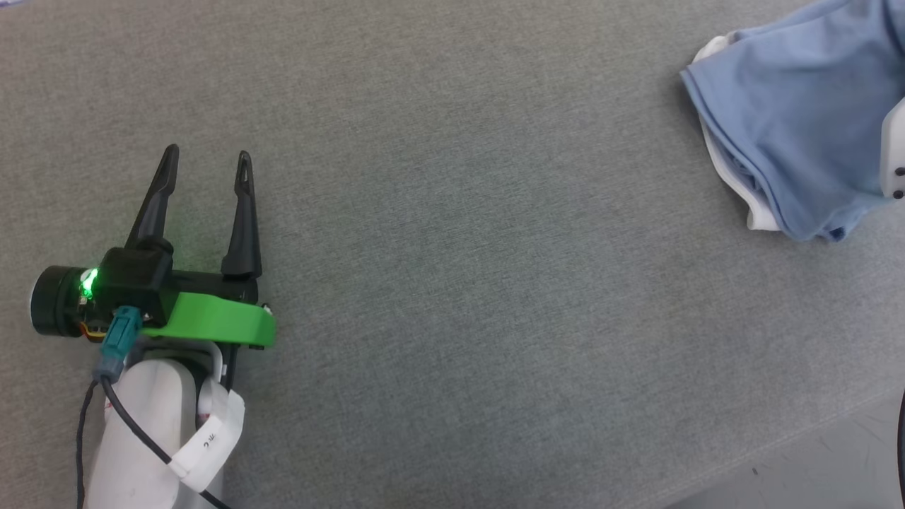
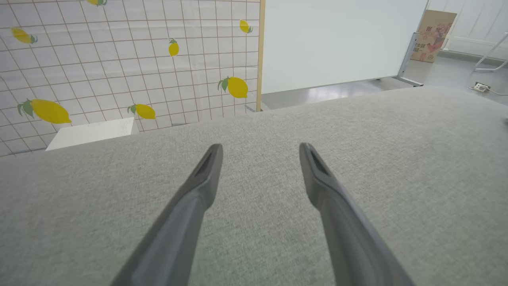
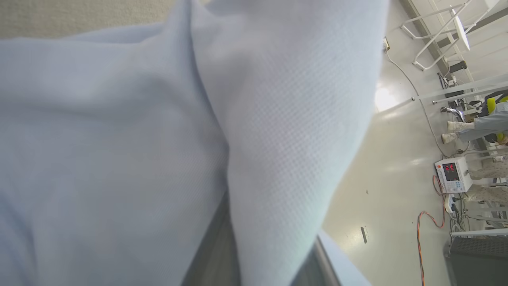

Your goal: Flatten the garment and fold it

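Observation:
The garment [image 1: 792, 120], a light blue shirt with a white collar part [image 1: 762, 215], lies bunched at the far right of the grey table, cut off by the head view's edge. Close up in the right wrist view, its blue cloth [image 3: 119, 139] drapes over my right gripper [image 3: 262, 222]. A fold runs between the two dark fingers [image 3: 210, 254], whose tips are hidden. My left gripper [image 1: 207, 161] rests far from the shirt at the lower left, open, with only bare table between its fingers [image 2: 206, 174].
The grey fabric tabletop [image 1: 459, 247] stretches wide between the left gripper and the shirt; its front edge [image 1: 778, 442] runs at the lower right. A pale piece of my right arm [image 1: 894, 152] shows at the right edge. A lemon-patterned screen [image 2: 119, 59] stands beyond the table.

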{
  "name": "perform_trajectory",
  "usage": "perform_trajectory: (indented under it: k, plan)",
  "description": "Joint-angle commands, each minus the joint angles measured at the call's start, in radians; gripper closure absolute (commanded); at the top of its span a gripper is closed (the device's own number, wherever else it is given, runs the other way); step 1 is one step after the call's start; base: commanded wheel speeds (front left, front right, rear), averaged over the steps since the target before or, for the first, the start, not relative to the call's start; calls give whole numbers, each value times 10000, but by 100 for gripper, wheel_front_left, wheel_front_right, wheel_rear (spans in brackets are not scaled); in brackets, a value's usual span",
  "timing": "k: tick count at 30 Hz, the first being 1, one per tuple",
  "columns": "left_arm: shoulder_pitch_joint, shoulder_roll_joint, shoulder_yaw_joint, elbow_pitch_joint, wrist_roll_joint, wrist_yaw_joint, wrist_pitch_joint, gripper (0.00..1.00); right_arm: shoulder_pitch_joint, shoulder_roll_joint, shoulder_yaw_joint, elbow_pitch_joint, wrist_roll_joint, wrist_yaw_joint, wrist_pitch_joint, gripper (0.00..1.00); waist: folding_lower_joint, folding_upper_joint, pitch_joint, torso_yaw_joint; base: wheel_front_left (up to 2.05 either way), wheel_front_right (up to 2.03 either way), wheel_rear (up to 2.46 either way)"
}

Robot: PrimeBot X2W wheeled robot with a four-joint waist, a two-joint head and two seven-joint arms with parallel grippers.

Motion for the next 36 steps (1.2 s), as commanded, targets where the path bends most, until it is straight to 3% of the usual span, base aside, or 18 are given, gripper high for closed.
perform_trajectory:
  k: [1, 2, 3, 4, 11, 19, 30, 31, 36]
  plan:
    - [-49, 80, 17, -27, -16, 2, 4, 0, -215, 43, -170, 150, -227, -19, -224, 79, -2, -1, 8, 163, 0, 0, 0]
    - [-13, 61, 15, 8, -47, 15, -15, 0, -226, 45, -275, 310, -402, -19, -333, 42, -2, -1, -78, 223, 0, 0, 0]
    - [19, 41, 10, 55, -72, 26, -38, 0, -226, 45, -371, 440, -527, -19, -390, 13, -2, -1, -177, 273, 0, 0, 0]
    - [64, 8, 6, 116, -109, 43, -67, 0, -223, 47, -537, 568, -662, -19, -443, 0, -2, -1, -296, 331, 0, 0, 0]
    - [419, -368, -85, 735, -410, 132, -303, 0, 170, 47, -1237, 649, -1006, -19, -1433, 0, -2, -1, -1469, 846, 0, 0, 0]
    - [1058, -783, -92, 1340, -865, 258, -409, 0, 1284, 325, -427, 233, 612, -19, -3131, 0, -2, -1, -3070, 1532, 0, 0, 0]
    - [1796, -1040, -149, 1534, -1269, 185, -416, 0, 4448, 778, 1497, -3054, 3460, -19, -4835, 0, -2, -1, -4438, 2627, 0, 0, 0]
    - [1883, -1078, -201, 1609, -1374, 157, -416, 0, 5378, 1000, 1613, -4101, 3884, -19, -5056, 0, -2, -1, -4574, 2941, 0, 0, 0]
    - [2010, -1114, -353, 1743, -1464, 104, -416, 0, 6679, 1551, 1540, -5261, 3933, -19, -5392, 0, -2, -1, -4753, 3312, 0, 0, 0]
